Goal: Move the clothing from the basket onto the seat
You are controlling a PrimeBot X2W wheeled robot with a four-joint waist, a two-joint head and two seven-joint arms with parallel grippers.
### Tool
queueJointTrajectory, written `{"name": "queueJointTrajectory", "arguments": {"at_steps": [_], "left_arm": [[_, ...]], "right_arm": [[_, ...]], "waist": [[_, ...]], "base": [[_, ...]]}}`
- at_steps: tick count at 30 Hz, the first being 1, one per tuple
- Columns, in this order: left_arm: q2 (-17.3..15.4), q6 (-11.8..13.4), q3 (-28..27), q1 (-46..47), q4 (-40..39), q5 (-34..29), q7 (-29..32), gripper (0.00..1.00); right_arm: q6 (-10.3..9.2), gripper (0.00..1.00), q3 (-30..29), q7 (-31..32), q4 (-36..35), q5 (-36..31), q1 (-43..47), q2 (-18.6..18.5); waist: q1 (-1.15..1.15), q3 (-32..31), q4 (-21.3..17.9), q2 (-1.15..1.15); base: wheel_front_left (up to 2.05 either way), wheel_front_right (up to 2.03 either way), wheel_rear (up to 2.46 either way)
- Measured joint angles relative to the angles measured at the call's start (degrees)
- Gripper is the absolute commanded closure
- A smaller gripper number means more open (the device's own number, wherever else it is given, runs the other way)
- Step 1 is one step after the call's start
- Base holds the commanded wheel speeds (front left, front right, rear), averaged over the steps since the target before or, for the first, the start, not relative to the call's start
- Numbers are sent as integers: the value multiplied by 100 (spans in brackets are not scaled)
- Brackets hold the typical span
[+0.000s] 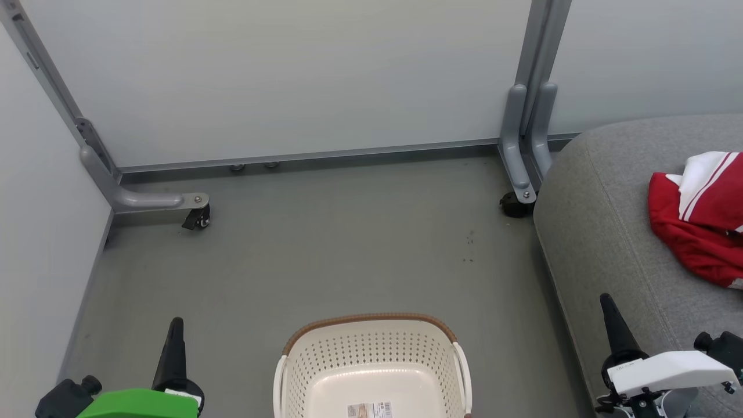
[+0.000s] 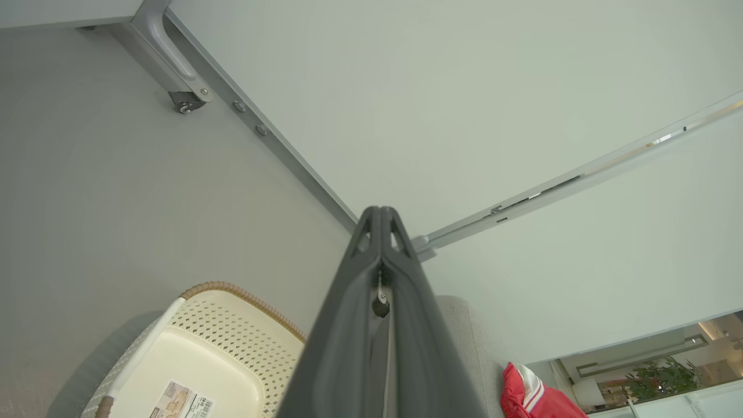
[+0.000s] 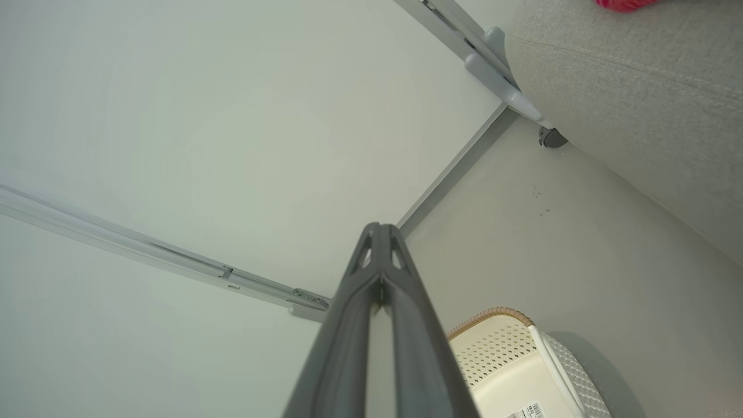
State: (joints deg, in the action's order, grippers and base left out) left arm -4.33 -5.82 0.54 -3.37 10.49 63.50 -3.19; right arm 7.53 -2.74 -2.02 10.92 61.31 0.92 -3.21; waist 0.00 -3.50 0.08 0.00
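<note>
One rumpled heap of soft red fabric clothing (image 1: 696, 232), a white-striped panel folded uppermost, lies on the large grey upholstered sofa seat (image 1: 603, 220), well apart from the small cream-white perforated plastic basket (image 1: 368, 318) and to its right. Limp and light by the look of it, the cloth would sag and trail from any grip. A raised, bunched fold near the heap's middle seems the surest hold, a thin hem the poorest. Bare plastic and a barcode sticker (image 1: 370, 410) show at the basket's bottom, so the transfer is still to be done. Left of the basket, the left end effector (image 1: 176, 325) has its dark fingers pressed together on nothing. Right of the basket, beside the seat's edge, the right end effector (image 1: 607, 303) is likewise clenched and unladen. Beyond the basket stretch grey floor (image 1: 325, 244) and pale partition panels (image 1: 302, 75).
</note>
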Motion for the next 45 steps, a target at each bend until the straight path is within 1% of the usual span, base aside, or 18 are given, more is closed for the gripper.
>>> {"name": "queueJointTrajectory", "arguments": {"at_steps": [19,45], "left_arm": [[-3,-54,-164,321,118,1092,275,100],[0,-123,-377,675,266,2285,614,100]], "right_arm": [[0,100,-102,271,109,1120,-248,-3],[0,100,-231,604,232,2368,-514,-3]], "waist": [[0,110,-3,0],[0,258,-5,0]], "base": [[0,0,0],[0,0,0]]}}
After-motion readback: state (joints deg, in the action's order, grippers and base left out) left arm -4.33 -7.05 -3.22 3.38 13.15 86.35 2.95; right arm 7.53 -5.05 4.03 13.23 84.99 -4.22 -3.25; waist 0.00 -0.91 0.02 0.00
